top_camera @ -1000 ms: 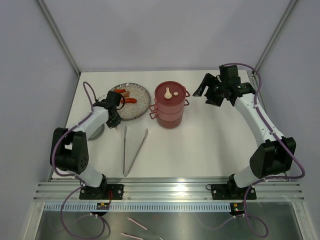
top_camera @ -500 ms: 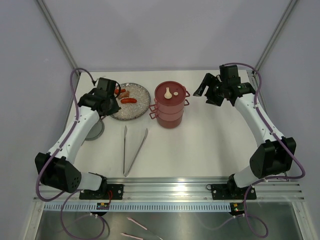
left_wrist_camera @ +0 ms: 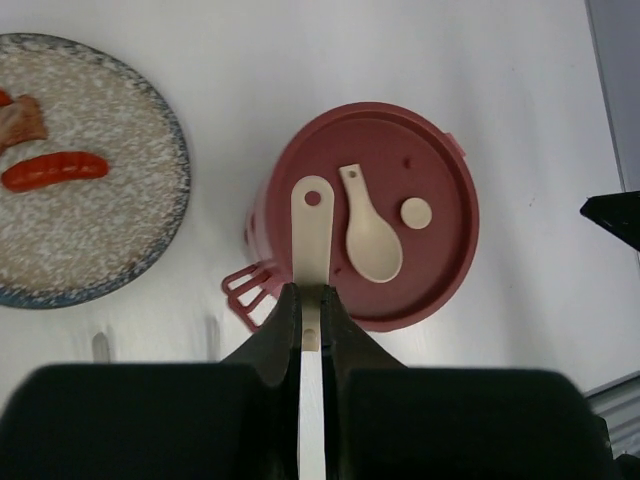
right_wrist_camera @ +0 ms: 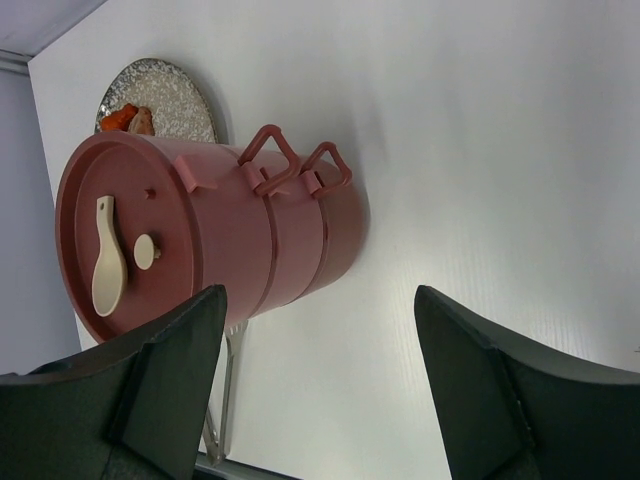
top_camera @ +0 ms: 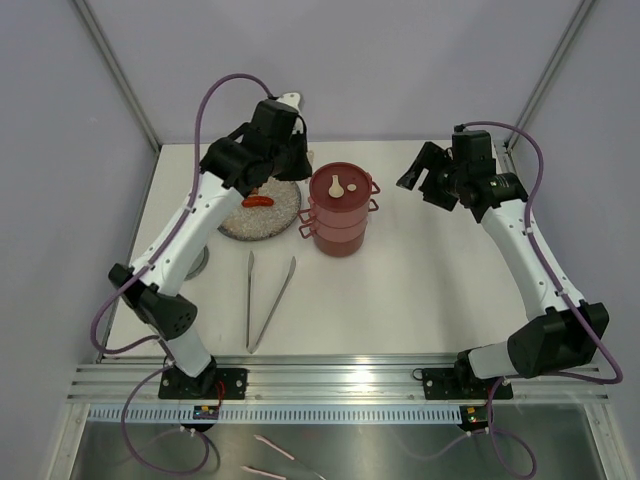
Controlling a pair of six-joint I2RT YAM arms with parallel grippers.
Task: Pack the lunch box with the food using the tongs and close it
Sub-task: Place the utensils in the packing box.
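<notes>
The lunch box [top_camera: 340,212] stands stacked and lidded mid-table, with a cream spoon [left_wrist_camera: 370,240] and a small knob on its red lid [left_wrist_camera: 420,150]. My left gripper [top_camera: 288,150] hangs high over its left side, shut on a flat cream strip [left_wrist_camera: 312,225] with a hole at its end. Food lies on the speckled plate [left_wrist_camera: 100,240]: a red piece [left_wrist_camera: 55,170] and a brown piece [left_wrist_camera: 22,118]. The tongs [top_camera: 268,300] lie untouched on the table, nearer than the plate. My right gripper [top_camera: 418,185] is open and empty, right of the lunch box [right_wrist_camera: 250,250].
A grey round object [top_camera: 195,262] sits at the table's left edge, partly behind the left arm. Frame posts and grey walls enclose the table. Bare table lies between the lunch box and the right arm.
The left arm has risen and swung right, from the plate's left edge to above the lunch box's left side. The right gripper shifted slightly right.
</notes>
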